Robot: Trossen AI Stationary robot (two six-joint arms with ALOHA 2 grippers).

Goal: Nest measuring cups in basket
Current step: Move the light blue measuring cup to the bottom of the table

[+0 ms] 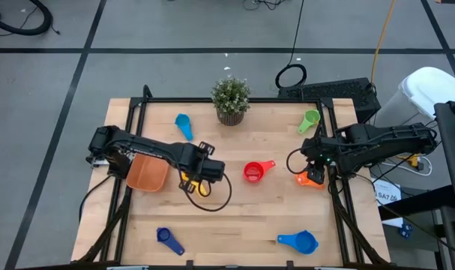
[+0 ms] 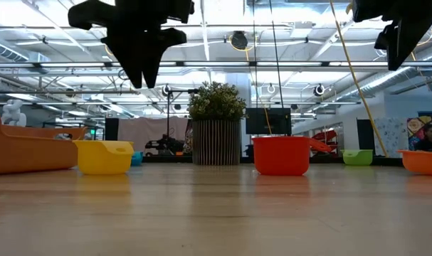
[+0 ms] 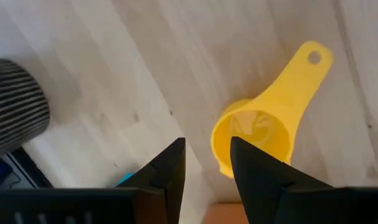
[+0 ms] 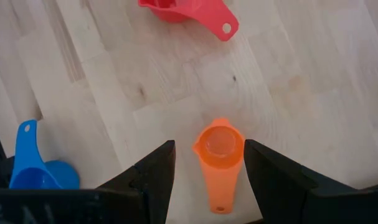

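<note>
The yellow measuring cup (image 3: 263, 127) stands on its bowl on the table, just right of the orange basket (image 1: 147, 172). My left gripper (image 3: 207, 165) hangs well above it, pointing down, open with a narrow gap and nothing between its fingers. At the right side my right gripper (image 4: 208, 168) hangs open high above the orange cup (image 4: 218, 155), which lies on the table and shows between its fingers. Resting on the table are the red cup (image 1: 255, 171) at the middle, the light blue cup (image 1: 184, 125) and the green cup (image 1: 309, 120) at the back, and the dark blue cup (image 1: 169, 240) and the blue cup (image 1: 298, 241) near the front.
A small potted plant (image 1: 231, 99) stands at the middle of the far edge. A black cable loops over the table (image 1: 212, 202) below my left gripper. Bare wood lies between the red cup and the front cups.
</note>
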